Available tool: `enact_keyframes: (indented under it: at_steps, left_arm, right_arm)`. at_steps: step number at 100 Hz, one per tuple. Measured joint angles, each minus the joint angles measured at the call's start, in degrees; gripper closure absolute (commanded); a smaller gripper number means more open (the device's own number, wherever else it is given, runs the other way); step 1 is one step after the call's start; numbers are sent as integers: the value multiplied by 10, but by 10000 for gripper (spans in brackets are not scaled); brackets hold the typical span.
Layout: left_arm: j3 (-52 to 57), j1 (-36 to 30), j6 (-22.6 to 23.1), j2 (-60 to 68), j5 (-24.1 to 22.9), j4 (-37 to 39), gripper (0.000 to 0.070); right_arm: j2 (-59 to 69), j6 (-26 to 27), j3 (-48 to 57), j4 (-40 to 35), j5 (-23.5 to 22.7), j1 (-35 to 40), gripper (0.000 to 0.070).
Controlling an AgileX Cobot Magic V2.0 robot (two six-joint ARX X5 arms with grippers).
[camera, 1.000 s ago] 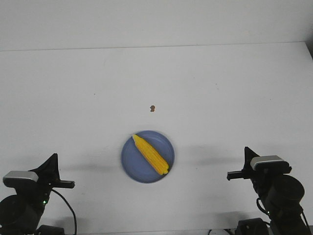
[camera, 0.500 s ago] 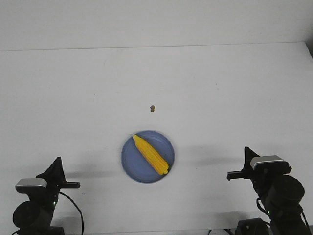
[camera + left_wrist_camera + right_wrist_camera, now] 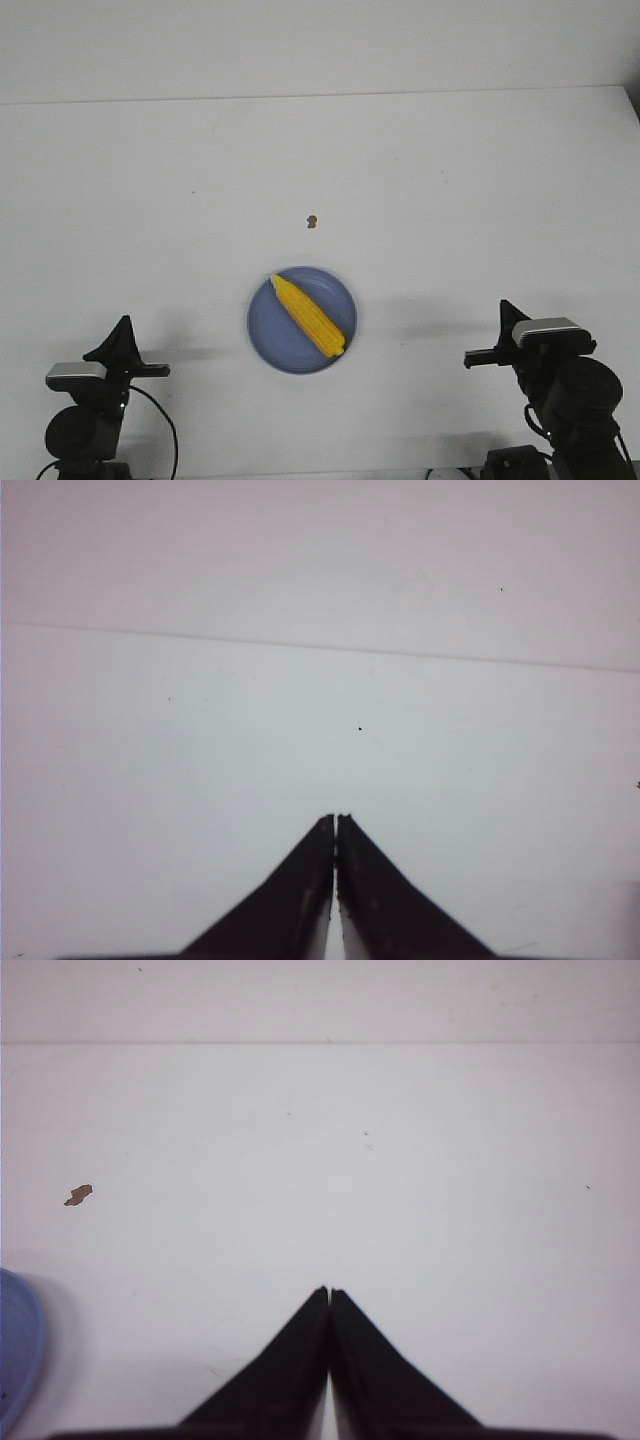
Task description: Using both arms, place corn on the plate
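While the two arms sit low at the near edge of the white table (image 3: 450, 170), their lower parts are cut off by the picture's edge. The left gripper (image 3: 335, 820) has its two black fingers pressed together with only a thin slit between them, holding nothing. The right gripper (image 3: 328, 1292) is pinched together too, also holding nothing (in the front view both show only as small dark points). A little farther out, between the arms, lies the blue plate (image 3: 270, 335). The yellow corn (image 3: 308, 315) lies on it at a slant, thin end pointing away and to the left. In the right wrist view only a sliver of the plate's rim shows. Beyond the plate sits a tiny brown speck (image 3: 312, 221), too small to make out.
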Motion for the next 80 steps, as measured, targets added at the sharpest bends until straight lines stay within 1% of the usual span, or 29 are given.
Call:
enact_keyframes:
  at_steps: [16, 80]
  left_arm:
    - [-1, 2, 0, -1, 0, 21, 688]
    - [-1, 6, 0, -1, 0, 20, 688]
  right_arm:
    - [0, 0, 0, 0, 0, 0, 699]
    - [0, 0, 0, 0, 0, 0, 699]
